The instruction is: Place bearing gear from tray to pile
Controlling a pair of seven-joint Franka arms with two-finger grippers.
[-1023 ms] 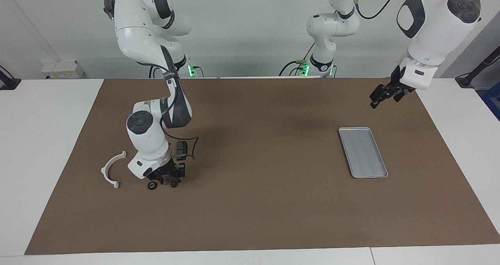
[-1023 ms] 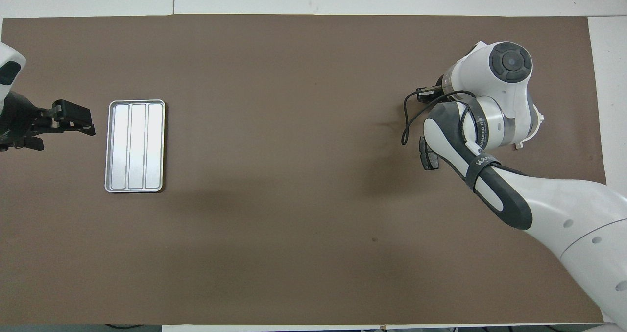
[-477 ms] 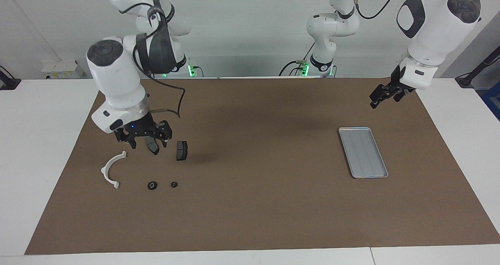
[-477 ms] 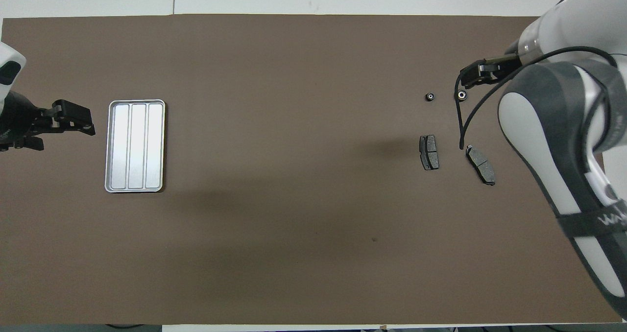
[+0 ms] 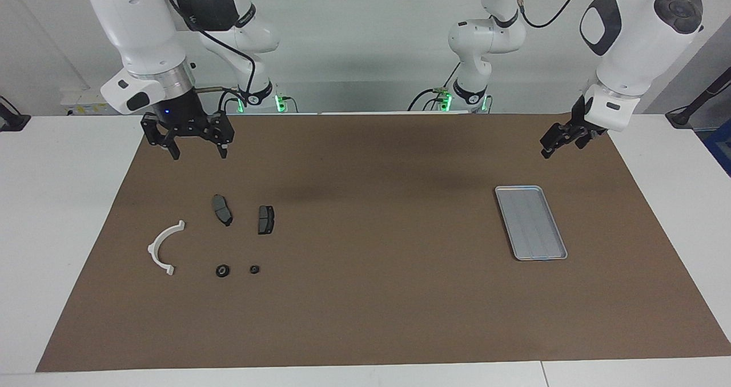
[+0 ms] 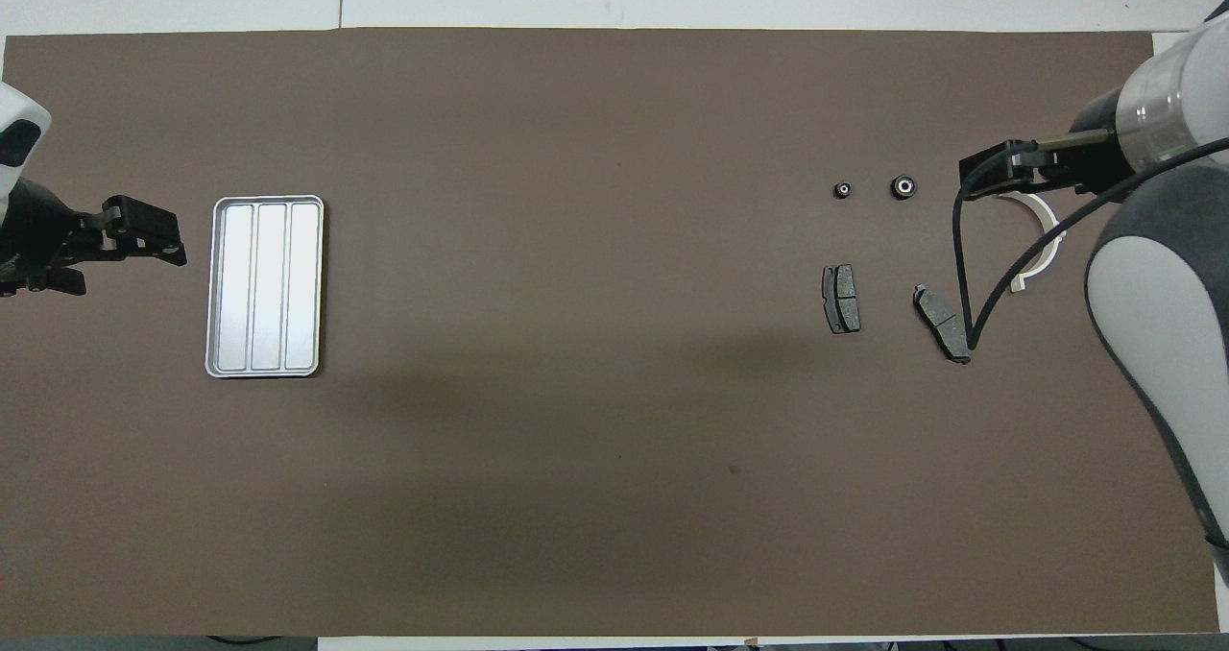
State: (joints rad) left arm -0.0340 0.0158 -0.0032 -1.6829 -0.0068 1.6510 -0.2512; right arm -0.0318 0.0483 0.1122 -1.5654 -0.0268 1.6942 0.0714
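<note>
Now, at the upper left of the facing view, the right gripper [image 5: 196, 150] is hanging open and empty, having risen off the pile [image 5: 212, 238], where both bearing gears [image 5: 223, 270] are lying beside the white bracket [image 5: 163, 248]. Retreating straight up is avoiding nudging them. Rightward, the tray [image 5: 530, 222] is sitting bare; the left gripper [image 5: 553, 147] is waiting open.

Right gripper [image 5: 197, 147] upper left of frame, raised, fingers apart, empty. Below it two pads [image 5: 222, 210] [image 5: 265, 219], white bracket [image 5: 163, 246], two small gears [image 5: 222, 270] [image 5: 254, 269]. Tray [image 5: 530, 222] right of centre. Left gripper [image 5: 562, 140] upper right, waits.
</note>
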